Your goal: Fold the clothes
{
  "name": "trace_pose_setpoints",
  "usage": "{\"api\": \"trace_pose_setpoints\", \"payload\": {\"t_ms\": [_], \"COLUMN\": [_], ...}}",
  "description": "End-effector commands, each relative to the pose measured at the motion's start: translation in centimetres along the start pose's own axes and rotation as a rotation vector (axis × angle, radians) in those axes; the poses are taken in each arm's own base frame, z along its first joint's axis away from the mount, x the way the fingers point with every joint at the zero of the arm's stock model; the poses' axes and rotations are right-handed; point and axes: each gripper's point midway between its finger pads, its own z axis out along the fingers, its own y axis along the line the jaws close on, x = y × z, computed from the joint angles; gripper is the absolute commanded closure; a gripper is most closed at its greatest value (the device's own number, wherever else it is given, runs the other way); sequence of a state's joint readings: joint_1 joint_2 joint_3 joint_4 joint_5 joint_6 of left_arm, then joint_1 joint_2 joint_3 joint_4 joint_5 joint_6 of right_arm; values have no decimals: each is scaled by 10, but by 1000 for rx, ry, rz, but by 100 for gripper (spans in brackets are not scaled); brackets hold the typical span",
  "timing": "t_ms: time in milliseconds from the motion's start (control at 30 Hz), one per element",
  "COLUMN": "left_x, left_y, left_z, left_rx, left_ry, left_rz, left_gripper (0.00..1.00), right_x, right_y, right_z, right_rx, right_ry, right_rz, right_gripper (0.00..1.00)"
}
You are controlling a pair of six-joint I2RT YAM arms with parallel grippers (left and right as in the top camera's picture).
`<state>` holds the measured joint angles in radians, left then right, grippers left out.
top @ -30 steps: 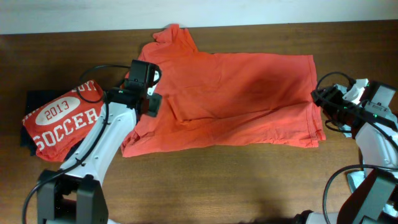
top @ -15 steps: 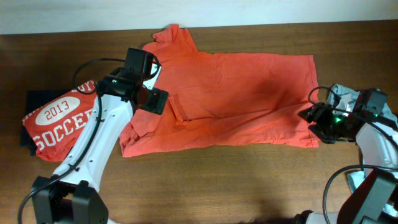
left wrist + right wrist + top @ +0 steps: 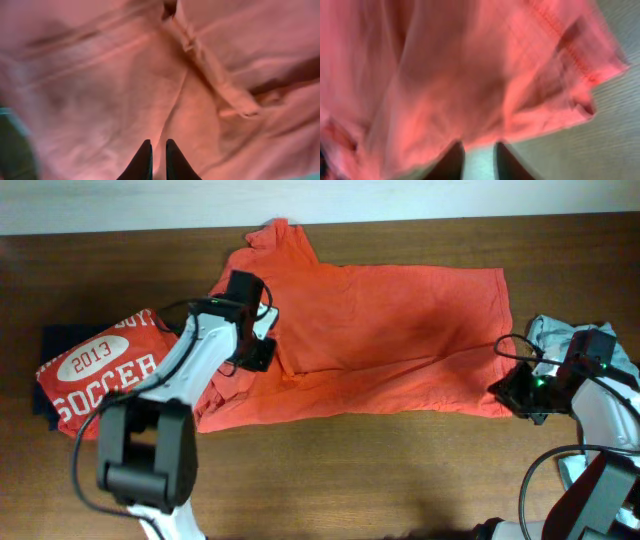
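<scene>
An orange polo shirt [image 3: 390, 340] lies spread across the wooden table [image 3: 350, 470], collar at the far left. My left gripper [image 3: 262, 352] is down on the shirt's left part, near the sleeve. In the left wrist view its jaws [image 3: 158, 145] stand almost together, with a raised ridge of the orange cloth [image 3: 100, 90] lying ahead of them. My right gripper [image 3: 512, 392] is at the shirt's near right corner. In the right wrist view the hem [image 3: 560, 120] lies just beyond its fingertips [image 3: 479, 146], and a gap still shows between the fingers.
A folded red shirt printed "2013 SOCCER" [image 3: 100, 370] lies at the left on a dark garment [image 3: 45, 345]. A pale grey-blue cloth [image 3: 550, 335] sits at the right edge beside my right arm. Bare wood runs along the front.
My left gripper dropped onto the shirt's left part and closed from wide open. My right gripper slid toward the near right corner and its jaws narrowed.
</scene>
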<state>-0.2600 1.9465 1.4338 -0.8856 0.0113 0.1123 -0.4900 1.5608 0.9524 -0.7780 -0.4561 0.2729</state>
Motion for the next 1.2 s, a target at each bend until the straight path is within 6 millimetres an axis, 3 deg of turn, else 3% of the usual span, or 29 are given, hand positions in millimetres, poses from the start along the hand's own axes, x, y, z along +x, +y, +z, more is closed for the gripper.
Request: {"api": "trace_pose_setpoints", "payload": {"t_ms": [0, 133, 367, 533, 667, 933, 1067, 1167], "left_x": [2, 4, -11, -21, -23, -6, -6, -13], "left_y": [-3, -3, 8, 21, 29, 53, 69, 73], "left_z": [24, 35, 36, 40, 54, 81, 80, 67], "left_rx": [24, 25, -36, -89, -93, -98, -106, -108], "left_ry": [41, 58, 2, -39, -40, 27, 18, 8], "left_rz": [-1, -8, -8, -15, -33, -62, -98, -106], "left_gripper": [93, 93, 93, 92, 92, 95, 96, 97], "right_x": [-4, -7, -7, -1, 5, 24, 27, 26], "right_y": [-12, -22, -14, -55, -78, -109, -110, -108], "right_z": [6, 18, 53, 64, 61, 41, 40, 41], "right_rx": [49, 100, 115, 325, 448, 649, 654, 646], "right_ry": [-29, -51, -33, -23, -11, 25, 34, 33], "right_rz": [36, 91, 28, 117, 133, 166, 178, 176], "right_gripper": [86, 91, 92, 93, 94, 94, 94, 94]}}
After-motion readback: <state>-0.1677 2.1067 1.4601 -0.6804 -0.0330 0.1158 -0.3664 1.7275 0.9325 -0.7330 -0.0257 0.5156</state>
